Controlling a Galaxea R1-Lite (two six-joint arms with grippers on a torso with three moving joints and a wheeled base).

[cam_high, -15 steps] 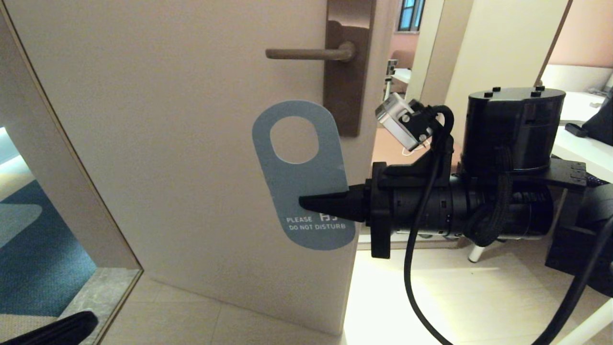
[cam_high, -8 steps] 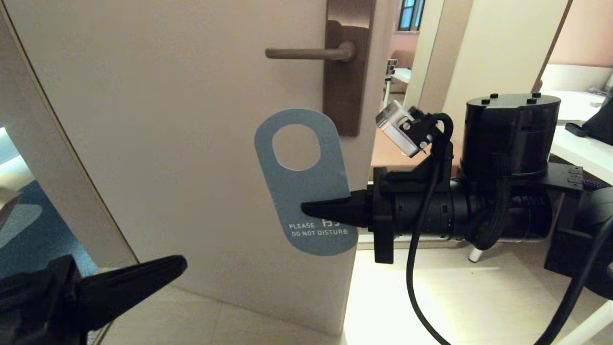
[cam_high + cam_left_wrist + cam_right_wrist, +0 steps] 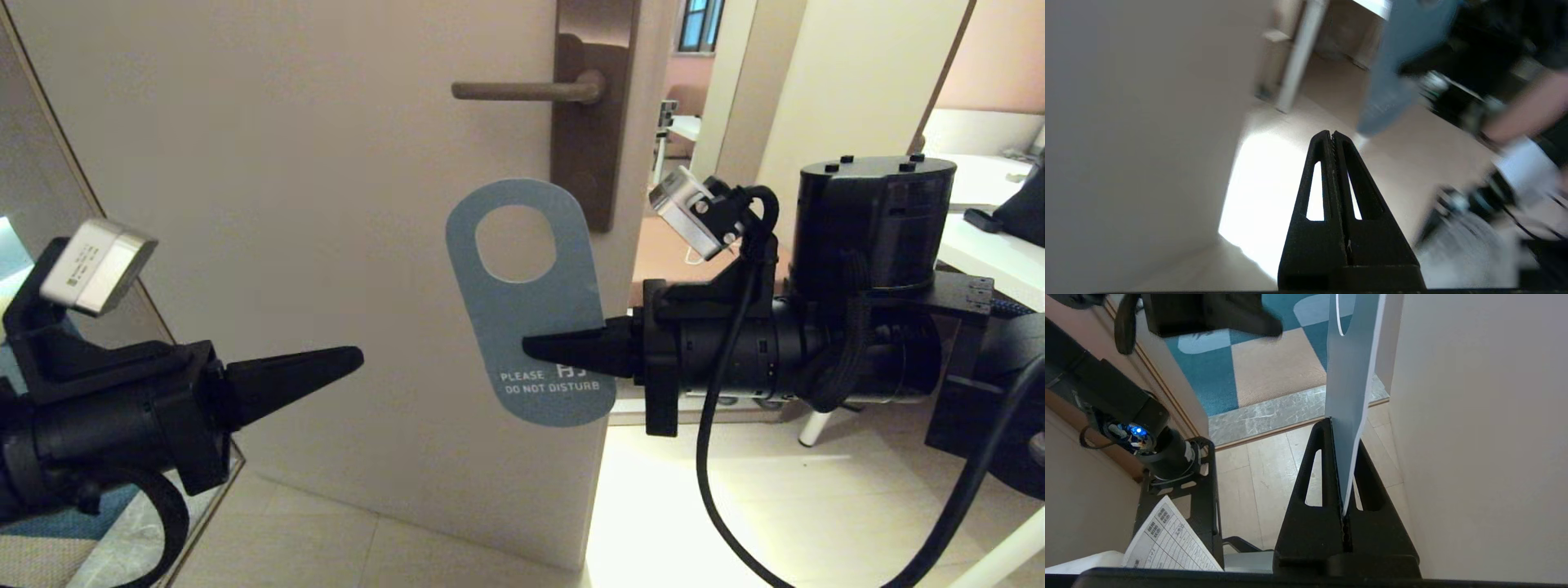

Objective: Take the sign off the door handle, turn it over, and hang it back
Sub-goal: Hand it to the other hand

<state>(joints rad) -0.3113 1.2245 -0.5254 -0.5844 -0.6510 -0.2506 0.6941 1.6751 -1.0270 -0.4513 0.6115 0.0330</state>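
Observation:
The sign (image 3: 531,314) shows its slate blue "PLEASE DO NOT DISTURB" side and hangs in the air below the door handle (image 3: 522,91), off it. My right gripper (image 3: 535,349) is shut on the sign's lower part from the right; in the right wrist view the card (image 3: 1349,396) stands edge-on between the jaws of the right gripper (image 3: 1341,426). My left gripper (image 3: 351,357) is shut and empty, pointing at the sign from the left with a gap between them. In the left wrist view the left gripper (image 3: 1331,134) shows closed, with the blurred sign (image 3: 1396,69) beyond.
The cream door (image 3: 286,204) stands right behind the sign, with the bronze backplate (image 3: 589,147) at its edge. A wall with a metal trim (image 3: 98,237) is at the left. A white table (image 3: 992,245) is at the far right.
My left arm has risen from the bottom left corner and moved right towards the sign. My right gripper has shifted the sign slightly to the right.

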